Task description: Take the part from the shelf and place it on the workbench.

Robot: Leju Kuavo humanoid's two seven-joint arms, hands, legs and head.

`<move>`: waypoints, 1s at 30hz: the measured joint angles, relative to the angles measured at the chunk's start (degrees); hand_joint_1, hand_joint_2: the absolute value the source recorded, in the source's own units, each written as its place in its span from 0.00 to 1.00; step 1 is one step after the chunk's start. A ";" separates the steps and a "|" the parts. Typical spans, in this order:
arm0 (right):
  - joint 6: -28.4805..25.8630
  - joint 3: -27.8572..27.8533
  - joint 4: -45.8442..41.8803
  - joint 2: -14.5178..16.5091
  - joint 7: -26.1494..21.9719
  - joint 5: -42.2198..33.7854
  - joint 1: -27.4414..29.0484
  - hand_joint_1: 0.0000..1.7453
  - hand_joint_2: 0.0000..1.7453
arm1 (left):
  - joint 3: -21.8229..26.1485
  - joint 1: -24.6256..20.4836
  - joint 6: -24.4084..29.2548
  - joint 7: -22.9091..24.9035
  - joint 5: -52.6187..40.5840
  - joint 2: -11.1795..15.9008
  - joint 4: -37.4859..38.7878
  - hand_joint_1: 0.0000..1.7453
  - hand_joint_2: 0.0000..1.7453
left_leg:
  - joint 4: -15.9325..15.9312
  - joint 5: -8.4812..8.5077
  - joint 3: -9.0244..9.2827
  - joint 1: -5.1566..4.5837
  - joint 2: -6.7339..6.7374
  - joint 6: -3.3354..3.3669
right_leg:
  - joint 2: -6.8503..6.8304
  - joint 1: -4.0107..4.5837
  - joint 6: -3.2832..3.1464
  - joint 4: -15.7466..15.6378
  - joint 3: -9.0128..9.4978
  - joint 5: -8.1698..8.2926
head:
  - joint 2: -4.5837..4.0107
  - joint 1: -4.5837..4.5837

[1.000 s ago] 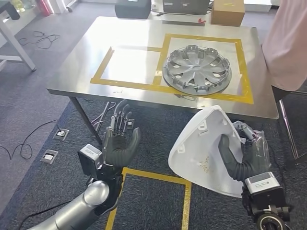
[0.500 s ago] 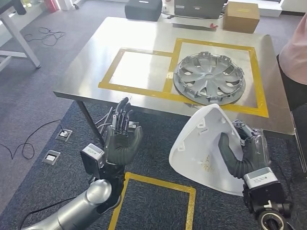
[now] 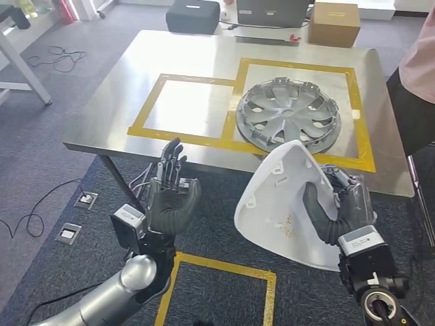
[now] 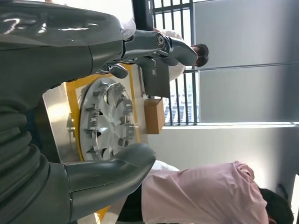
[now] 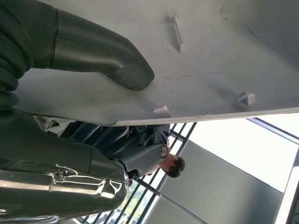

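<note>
A white curved plastic part (image 3: 279,204) hangs in front of the workbench's near edge, held by my right hand (image 3: 341,207), thumb on its inner face and fingers behind its rim. The right wrist view shows the thumb pressed on the part's (image 5: 197,70) ribbed inner side. My left hand (image 3: 169,193) is raised upright before the workbench (image 3: 102,115), fingers spread, holding nothing; in the left wrist view its fingers (image 4: 155,46) are apart. A silver wheel cover (image 3: 287,112) lies in the right yellow-taped square. The left taped square (image 3: 187,105) is bare.
A person in a pink top (image 3: 418,64) stands at the bench's right end. A cardboard box (image 3: 333,24) and a dark case (image 3: 192,15) sit at the far edge. Cables and floor sockets (image 3: 77,217) lie on the carpet at left. Yellow floor tape (image 3: 220,265) marks a square below.
The whole view has shifted slightly as the camera moved. My right hand has lifted the white part a little toward the bench edge. The left hand keeps its pose.
</note>
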 joint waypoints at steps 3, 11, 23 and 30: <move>-0.15 0.18 0.36 0.22 0.03 -0.20 -0.51 1.00 1.00 | -0.01 -0.20 -0.18 0.16 0.02 0.05 -0.24 0.00 1.00 | -4.47 0.12 1.87 -0.33 0.02 1.30 | 0.08 0.06 1.25 0.29 0.45 -1.04 | 0.00 -0.16; -1.22 0.51 0.91 0.32 0.10 -0.74 -0.96 1.00 1.00 | -0.07 -0.57 -0.63 0.17 0.42 0.03 -0.49 0.00 1.00 | -4.62 -1.53 5.03 -0.79 -0.23 4.11 | -0.06 -0.08 2.39 18.40 -10.00 -7.44 | 0.00 0.65; -0.82 0.89 2.64 0.80 0.46 -0.50 -2.58 1.00 1.00 | -0.24 -1.22 -0.75 0.00 0.76 -0.24 -0.63 0.00 1.00 | 1.19 -5.97 6.24 -1.28 -0.27 1.88 | -0.02 0.60 -0.89 0.41 -4.02 3.25 | 0.00 0.74; -0.74 1.27 3.99 1.67 0.34 -0.22 -2.91 1.00 1.00 | -0.26 -1.07 -0.77 0.00 0.98 0.00 -0.62 0.00 1.00 | 3.48 -2.44 -1.22 -1.07 0.54 1.48 | -0.93 0.62 -0.90 0.37 -1.17 0.35 | 0.00 0.09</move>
